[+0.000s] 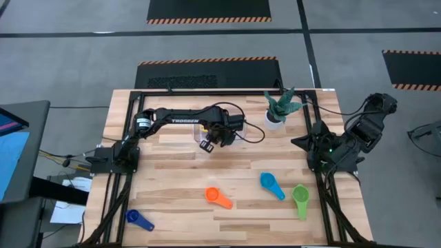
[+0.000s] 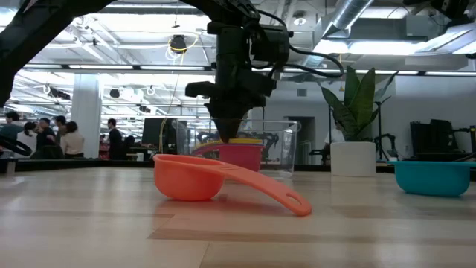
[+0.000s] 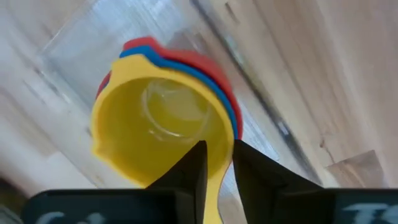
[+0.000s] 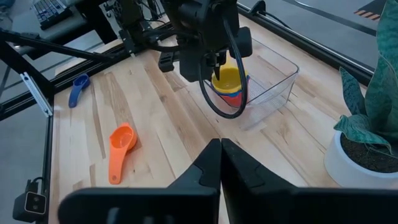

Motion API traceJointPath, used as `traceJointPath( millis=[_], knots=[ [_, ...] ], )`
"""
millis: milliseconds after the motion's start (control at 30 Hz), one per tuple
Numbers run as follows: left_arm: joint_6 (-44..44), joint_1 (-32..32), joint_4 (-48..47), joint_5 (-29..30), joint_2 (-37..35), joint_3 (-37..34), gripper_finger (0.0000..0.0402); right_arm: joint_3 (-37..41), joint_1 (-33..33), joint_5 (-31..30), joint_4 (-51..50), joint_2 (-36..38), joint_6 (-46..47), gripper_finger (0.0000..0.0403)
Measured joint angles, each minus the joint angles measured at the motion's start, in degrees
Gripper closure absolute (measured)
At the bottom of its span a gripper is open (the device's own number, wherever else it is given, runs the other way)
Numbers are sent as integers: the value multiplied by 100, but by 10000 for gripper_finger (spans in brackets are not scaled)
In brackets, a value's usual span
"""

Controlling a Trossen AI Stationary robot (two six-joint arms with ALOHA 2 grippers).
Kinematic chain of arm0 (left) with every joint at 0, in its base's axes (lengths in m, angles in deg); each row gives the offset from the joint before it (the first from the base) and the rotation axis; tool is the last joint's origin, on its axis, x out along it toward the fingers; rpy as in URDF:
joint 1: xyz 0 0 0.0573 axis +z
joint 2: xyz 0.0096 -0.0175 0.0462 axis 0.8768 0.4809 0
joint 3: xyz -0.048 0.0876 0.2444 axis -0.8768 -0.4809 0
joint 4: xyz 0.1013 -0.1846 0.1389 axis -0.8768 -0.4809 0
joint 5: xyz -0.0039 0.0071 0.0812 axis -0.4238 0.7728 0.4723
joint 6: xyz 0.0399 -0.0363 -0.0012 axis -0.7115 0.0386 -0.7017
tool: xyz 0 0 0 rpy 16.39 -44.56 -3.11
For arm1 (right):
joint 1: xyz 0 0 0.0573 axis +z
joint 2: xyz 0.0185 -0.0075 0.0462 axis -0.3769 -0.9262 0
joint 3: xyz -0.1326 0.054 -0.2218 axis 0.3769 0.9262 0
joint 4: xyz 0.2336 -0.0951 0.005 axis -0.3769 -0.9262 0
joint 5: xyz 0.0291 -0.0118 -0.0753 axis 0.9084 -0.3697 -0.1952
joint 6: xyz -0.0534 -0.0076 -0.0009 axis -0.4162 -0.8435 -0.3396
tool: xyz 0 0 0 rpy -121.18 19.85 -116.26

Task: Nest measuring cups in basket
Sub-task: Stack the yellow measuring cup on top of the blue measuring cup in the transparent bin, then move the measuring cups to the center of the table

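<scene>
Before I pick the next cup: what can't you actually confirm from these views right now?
- High view: the basket and its cup stack are mostly hidden under the left gripper.
- Left wrist view: the yellow cup fills the red and blue cups; I cannot tell if more lie beneath.
- Low view: the green cup is outside the frame.

Grey floor (image 1: pixel 69 55) with hazard-striped black mats (image 1: pixel 209 9), bright ceiling lights (image 2: pixel 89 67), exposed ducts (image 2: pixel 357 18)
</scene>
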Motion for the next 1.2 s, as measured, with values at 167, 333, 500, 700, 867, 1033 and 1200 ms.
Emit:
traceJointPath(
  millis=[167,333,500,700,867,1033,1200],
  knots=[
    [257,-4,-251,579,0,61,315,0,0,1,-7,2,0,375],
    [683,2,-1078,681,0,788,306,0,0,1,-9,1,0,376],
    [1516,-4,-1880,290,-7,1840,305,0,0,3,-24,2,-2,374],
    [3078,-13,-1906,-605,-237,2454,305,0,0,161,-26,2,-3,377],
    [4086,-340,-1919,-850,-638,2236,305,-2,0,320,-30,-8,-7,376],
    [4391,-980,-1913,-873,-1175,1584,305,-2,0,318,-26,-119,-117,374],
    [5241,-1624,-1918,-624,-2016,333,305,-2,-14,315,27,-364,-38,378]
  ],
)
